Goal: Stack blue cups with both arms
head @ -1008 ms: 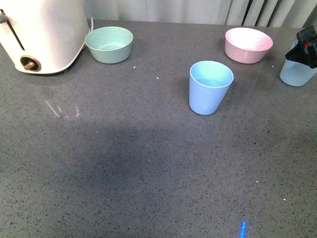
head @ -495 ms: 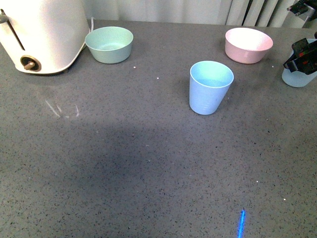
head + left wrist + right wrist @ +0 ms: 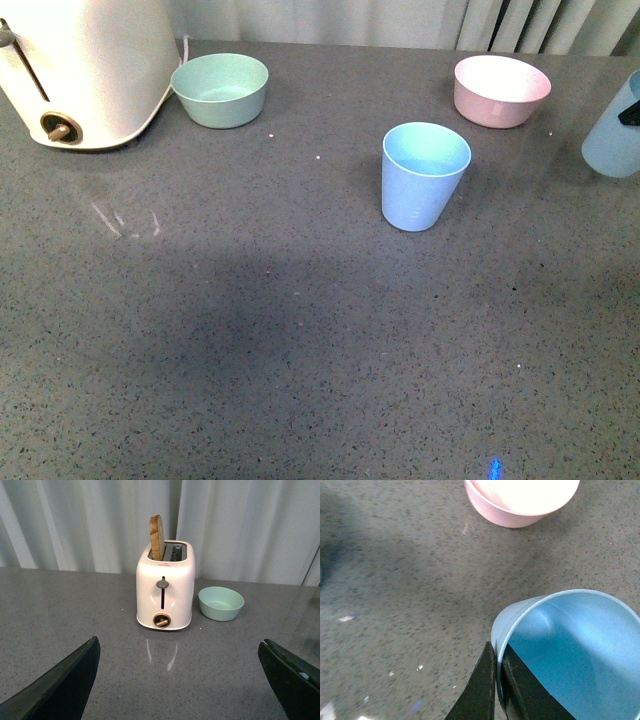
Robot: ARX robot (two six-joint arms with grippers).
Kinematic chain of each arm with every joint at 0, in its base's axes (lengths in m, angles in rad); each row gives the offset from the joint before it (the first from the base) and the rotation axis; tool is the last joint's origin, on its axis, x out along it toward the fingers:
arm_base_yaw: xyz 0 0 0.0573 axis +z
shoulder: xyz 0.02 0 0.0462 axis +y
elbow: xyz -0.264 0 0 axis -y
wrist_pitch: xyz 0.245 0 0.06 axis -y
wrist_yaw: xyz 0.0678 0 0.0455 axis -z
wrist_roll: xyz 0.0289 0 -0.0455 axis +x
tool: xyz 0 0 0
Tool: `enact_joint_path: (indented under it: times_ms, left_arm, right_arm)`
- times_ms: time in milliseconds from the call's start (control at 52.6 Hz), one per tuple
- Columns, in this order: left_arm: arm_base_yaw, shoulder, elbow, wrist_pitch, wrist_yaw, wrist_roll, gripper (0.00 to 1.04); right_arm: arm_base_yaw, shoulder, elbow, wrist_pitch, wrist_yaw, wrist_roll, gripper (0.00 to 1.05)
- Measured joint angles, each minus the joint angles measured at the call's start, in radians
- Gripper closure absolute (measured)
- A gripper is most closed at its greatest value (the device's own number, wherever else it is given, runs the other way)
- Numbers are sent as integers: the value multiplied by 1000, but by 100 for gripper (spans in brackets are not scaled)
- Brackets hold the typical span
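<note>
At three o'clock, the right tool is lifting its rim-pinched cup off the tabletop; the left tool is waiting wide.

Matt blue plastic cup, right cup the same, smooth green bowl and pink bowl, shiny white toaster, speckled slightly shiny table, cloth curtain.

This looks like a home kitchen, or a mock-up of one: a cream toaster with a slice of bread in its slot stands on a grey speckled, stone-look tabletop. Plastic tableware stands about, a mint green bowl, a pink bowl and blue cups, and pale pleated curtains hang behind.
</note>
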Motion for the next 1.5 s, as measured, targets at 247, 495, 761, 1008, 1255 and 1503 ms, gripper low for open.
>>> enact_joint_path:
  times_ms: [247, 495, 761, 1008, 1255, 1503]
  left_arm:
    - [0, 0, 0, 0, 0, 0, 9]
    - [0, 0, 0, 0, 0, 0, 9]
    - [0, 0, 0, 0, 0, 0, 9]
    - [0, 0, 0, 0, 0, 0, 9]
    - [0, 0, 0, 0, 0, 0, 9]
    - [0, 0, 0, 0, 0, 0, 9]
  right_arm:
    - [92, -211, -73, -78, -103, 2, 103]
    - [272, -274, -88, -108, -127, 38, 103]
    - [385, -194, -73, -88, -61, 55, 103]
    - [418, -96, -45, -74, -21, 73, 103]
    - [398, -92, -33, -9, -27, 110, 66]
    - [267, -292, -130, 109, -97, 196, 28]
